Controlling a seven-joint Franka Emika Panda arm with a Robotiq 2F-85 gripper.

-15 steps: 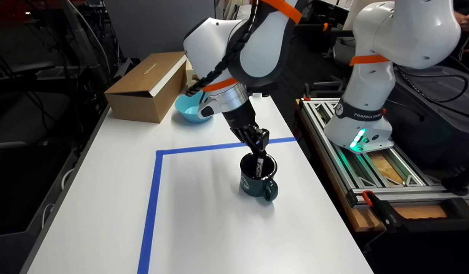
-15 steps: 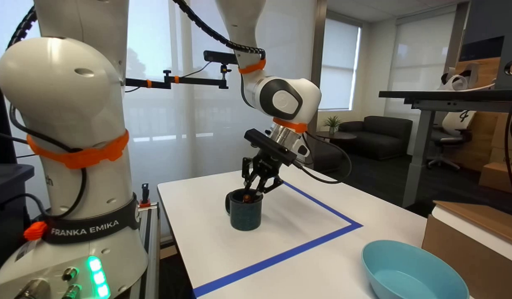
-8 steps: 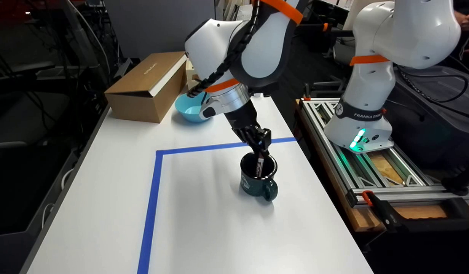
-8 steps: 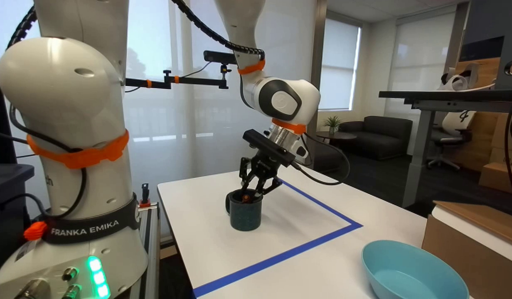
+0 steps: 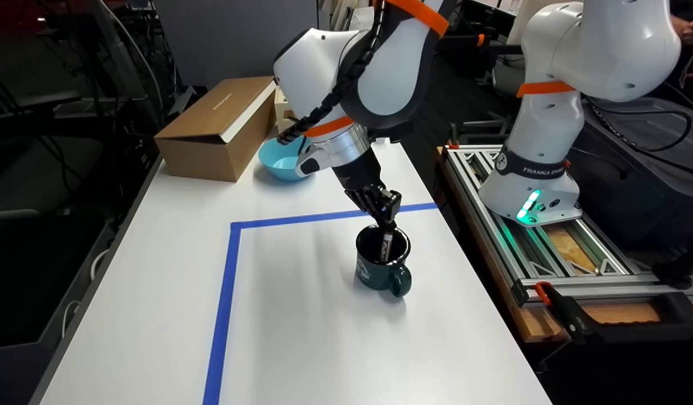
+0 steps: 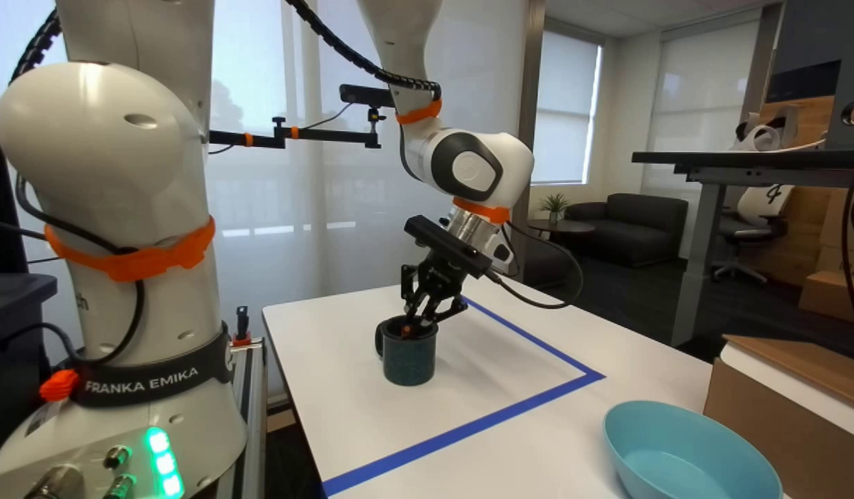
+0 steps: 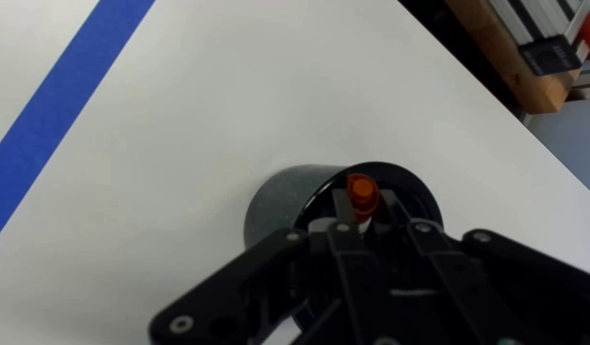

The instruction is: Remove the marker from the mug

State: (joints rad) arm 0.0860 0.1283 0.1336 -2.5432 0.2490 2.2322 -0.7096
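The dark teal mug (image 5: 372,275) stands upright on the white table, and it also shows in an exterior view (image 6: 408,362) and in the wrist view (image 7: 278,203). The marker (image 5: 386,248) leans inside the mug, its pale printed body low and its orange-red end (image 7: 362,191) up near the rim. My gripper (image 6: 416,323) comes down tilted into the mug's mouth. In the wrist view its fingers (image 7: 342,206) stand on both sides of the marker's orange-red end, with the marker filling the gap. The marker's lower tip is hidden in the mug.
Blue tape (image 5: 225,315) marks the table around the mug. A light-blue bowl (image 5: 282,163) and a cardboard box (image 5: 211,140) stand farther off. The table's edge (image 7: 472,72) runs past the mug, with the metal frame (image 5: 560,284) of the robot base beyond it.
The gripper has moved slightly, and its fingers have drawn together on the marker. The marker has shifted a little between them. The mug has shifted very slightly.
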